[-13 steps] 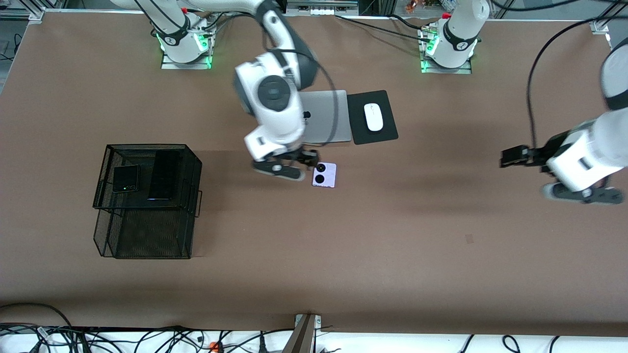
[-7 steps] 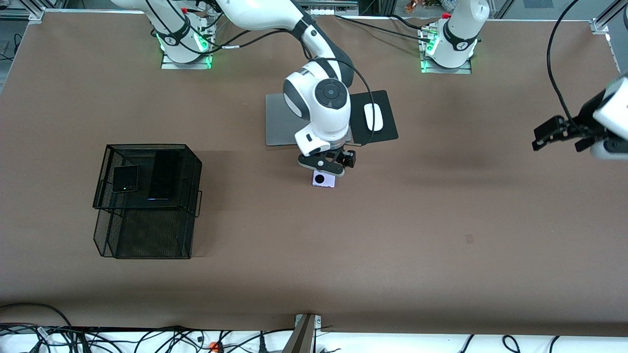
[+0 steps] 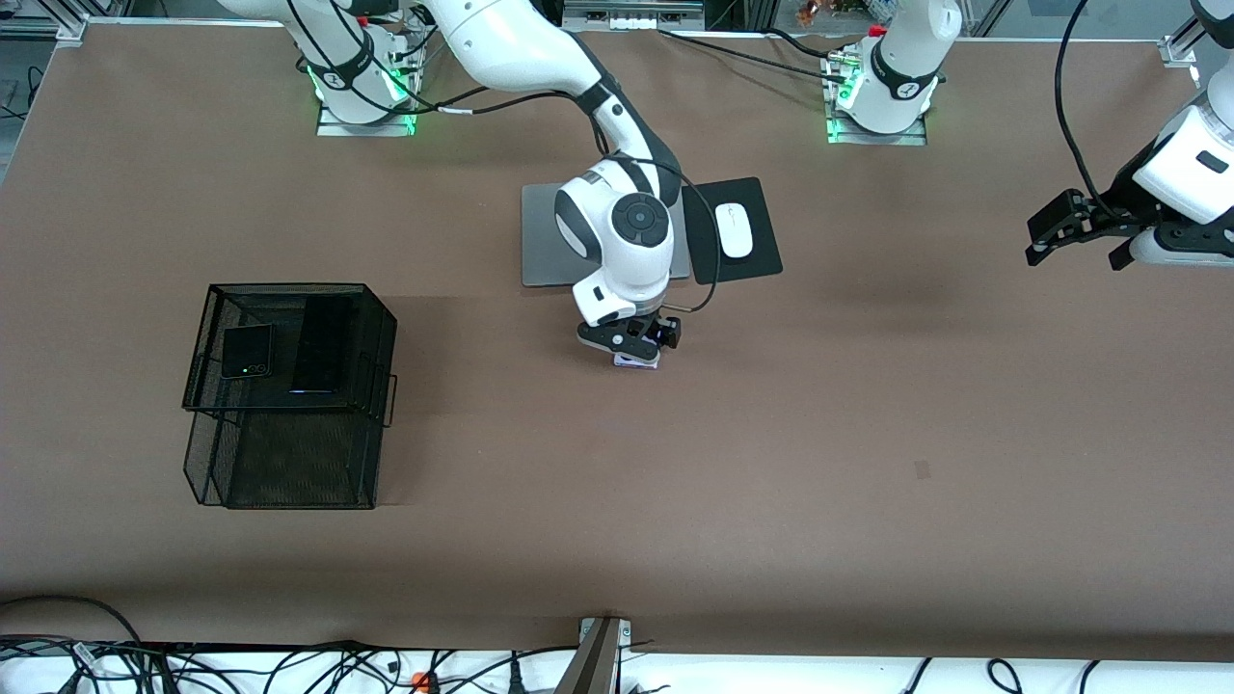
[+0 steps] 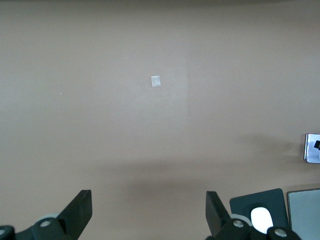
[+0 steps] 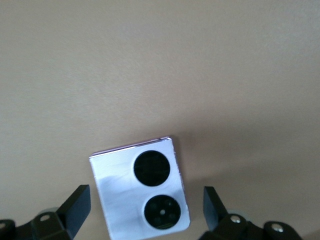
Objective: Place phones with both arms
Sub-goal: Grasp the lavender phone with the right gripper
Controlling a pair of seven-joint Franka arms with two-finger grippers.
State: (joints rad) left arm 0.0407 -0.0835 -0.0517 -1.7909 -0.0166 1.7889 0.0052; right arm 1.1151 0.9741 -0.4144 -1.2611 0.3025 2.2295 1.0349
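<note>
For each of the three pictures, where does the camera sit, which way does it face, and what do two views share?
Front view: high across the table, facing both arms; right gripper low over the pale lilac-white square phone, left gripper waiting over bare brown table.
Left wrist view: looks down at bare table; own open fingers show.
Right wrist view: looks down at the phone between open fingers.
Shared: the phone appears in all three views.

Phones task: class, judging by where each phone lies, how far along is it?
Done: the square black phone and slim black phone lie on the mesh basket. In hand: the right gripper, fingers open, straddles the lilac phone. Left: grasping and placing it. The left gripper waits.
</note>
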